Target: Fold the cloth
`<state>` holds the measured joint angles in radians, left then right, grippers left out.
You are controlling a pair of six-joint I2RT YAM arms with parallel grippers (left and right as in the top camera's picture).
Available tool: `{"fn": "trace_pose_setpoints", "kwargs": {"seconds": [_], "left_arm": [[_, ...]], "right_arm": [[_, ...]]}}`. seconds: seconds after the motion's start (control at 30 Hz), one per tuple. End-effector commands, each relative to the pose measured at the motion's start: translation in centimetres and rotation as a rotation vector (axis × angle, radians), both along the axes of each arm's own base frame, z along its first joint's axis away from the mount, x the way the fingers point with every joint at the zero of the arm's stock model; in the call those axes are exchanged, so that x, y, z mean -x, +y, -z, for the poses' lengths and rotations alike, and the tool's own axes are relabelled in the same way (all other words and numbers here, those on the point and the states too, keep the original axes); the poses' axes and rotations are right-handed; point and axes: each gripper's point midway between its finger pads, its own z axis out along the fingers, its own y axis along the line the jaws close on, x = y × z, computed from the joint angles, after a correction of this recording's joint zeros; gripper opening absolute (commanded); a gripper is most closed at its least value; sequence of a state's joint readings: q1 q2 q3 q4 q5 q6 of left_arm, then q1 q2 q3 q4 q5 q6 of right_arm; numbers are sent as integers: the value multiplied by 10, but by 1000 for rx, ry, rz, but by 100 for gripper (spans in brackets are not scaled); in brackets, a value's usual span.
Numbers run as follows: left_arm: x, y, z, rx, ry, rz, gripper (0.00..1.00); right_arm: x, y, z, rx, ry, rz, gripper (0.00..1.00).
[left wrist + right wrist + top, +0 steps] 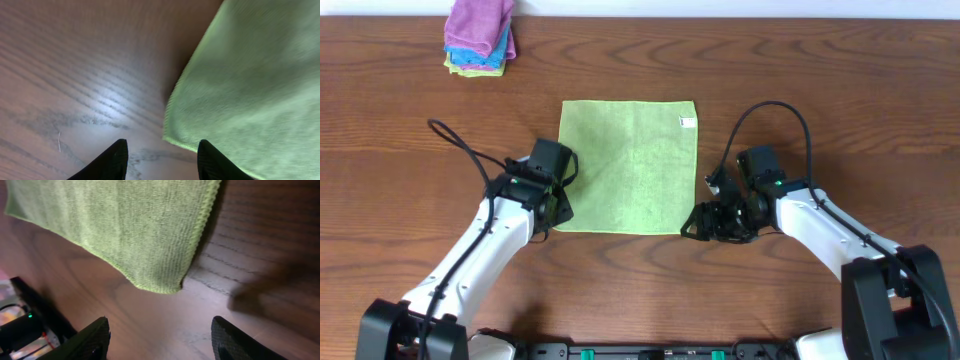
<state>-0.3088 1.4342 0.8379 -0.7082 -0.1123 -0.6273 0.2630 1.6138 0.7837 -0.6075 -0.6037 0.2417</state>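
Two released pincers are waiting at the near corners of a flat green cloth [628, 165].

A pile of folded cloths [480, 40] is lying well beyond the cloth's far left corner, on the wooden desk [400, 110]. The left pincer [560, 205] is sitting at the cloth's near left corner, its fingers [117, 160] spread and gripping nothing, the corner lying just ahead of the gap. The cloth itself is lying unfolded, its white tag [688, 122] showing near the far right corner. The right pincer [705, 222] is hovering at the cloth's near right corner, likewise released, its fingers [90, 340] standing apart with the corner just ahead.
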Motion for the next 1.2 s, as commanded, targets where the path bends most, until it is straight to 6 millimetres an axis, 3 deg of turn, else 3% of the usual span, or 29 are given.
{"fn": "trace_pose_setpoints", "kwargs": {"seconds": [0.0,0.37,0.6,0.97,1.17], "left_arm": [[14,5,13,-11,40,-9,46],[22,-6,34,83,36,-56,47],[18,-8,37,92,16,-64,47],[10,-10,54,92,21,-71,40],[7,-11,55,93,15,-71,25]], "right_arm": [[-4,-1,-2,25,-27,9,64],[-7,9,3,91,-67,3,64],[-8,7,4,101,-63,18,64],[-8,8,4,98,-61,24,67],[-8,8,4,97,-62,24,67]]}}
